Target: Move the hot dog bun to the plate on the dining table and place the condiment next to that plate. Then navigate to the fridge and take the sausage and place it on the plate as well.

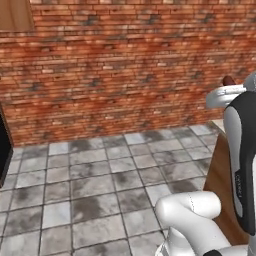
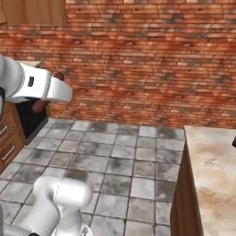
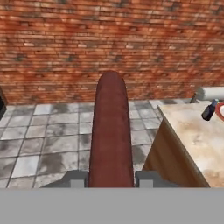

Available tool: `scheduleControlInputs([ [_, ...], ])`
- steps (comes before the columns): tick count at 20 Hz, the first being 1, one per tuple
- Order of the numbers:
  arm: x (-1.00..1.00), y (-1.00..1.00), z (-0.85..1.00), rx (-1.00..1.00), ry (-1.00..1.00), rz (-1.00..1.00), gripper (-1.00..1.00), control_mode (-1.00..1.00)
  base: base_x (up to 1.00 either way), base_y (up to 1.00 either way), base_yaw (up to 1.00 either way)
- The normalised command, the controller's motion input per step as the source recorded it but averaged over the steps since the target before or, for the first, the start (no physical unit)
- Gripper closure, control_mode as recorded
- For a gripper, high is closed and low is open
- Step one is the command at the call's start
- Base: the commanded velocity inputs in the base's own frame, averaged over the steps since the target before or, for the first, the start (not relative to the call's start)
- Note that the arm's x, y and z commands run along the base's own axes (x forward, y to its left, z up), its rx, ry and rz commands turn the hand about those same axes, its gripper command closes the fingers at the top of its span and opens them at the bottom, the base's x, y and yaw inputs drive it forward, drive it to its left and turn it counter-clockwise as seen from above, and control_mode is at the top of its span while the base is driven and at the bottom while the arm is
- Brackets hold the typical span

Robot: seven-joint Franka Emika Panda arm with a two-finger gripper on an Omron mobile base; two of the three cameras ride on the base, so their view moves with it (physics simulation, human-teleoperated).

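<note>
In the hand view the dark reddish-brown sausage (image 3: 110,131) sticks out lengthwise from my gripper (image 3: 110,178), which is shut on it with a finger tip on each side. Its tip peeks over the arm in the left base view (image 1: 228,80), and its ends show behind the arm link in the right base view (image 2: 40,105). The dining table (image 3: 192,140) with its beige marble top lies ahead to the right. On its far part stand the dark condiment bottle (image 3: 209,110) and, cut by the picture edge, the plate's red rim (image 3: 221,110). The bun and the fridge are out of view.
A red brick wall (image 1: 125,65) closes off the space ahead, over a grey tiled floor (image 1: 90,190). The table's corner (image 2: 207,175) is near on the right. Wooden drawers (image 2: 8,136) stand at the left, and a black appliance edge (image 1: 4,150) shows. A pale cylinder (image 3: 212,93) lies beyond the bottle.
</note>
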Motion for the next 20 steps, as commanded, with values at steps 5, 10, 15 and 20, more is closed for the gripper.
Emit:
scheduleControlInputs([
  [5,0.0,0.0,0.0,0.0,0.0,0.0,1.0,1.0,0.83,0.37,-0.21],
  [10,0.0,0.0,0.0,0.0,0.0,0.0,1.0,1.0,0.77,0.39,-0.46],
  [15,0.0,0.0,0.0,0.0,0.0,0.0,1.0,1.0,0.64,0.44,-0.47],
  [20,0.0,0.0,0.0,0.0,0.0,0.0,1.0,1.0,0.6,0.49,-0.4],
])
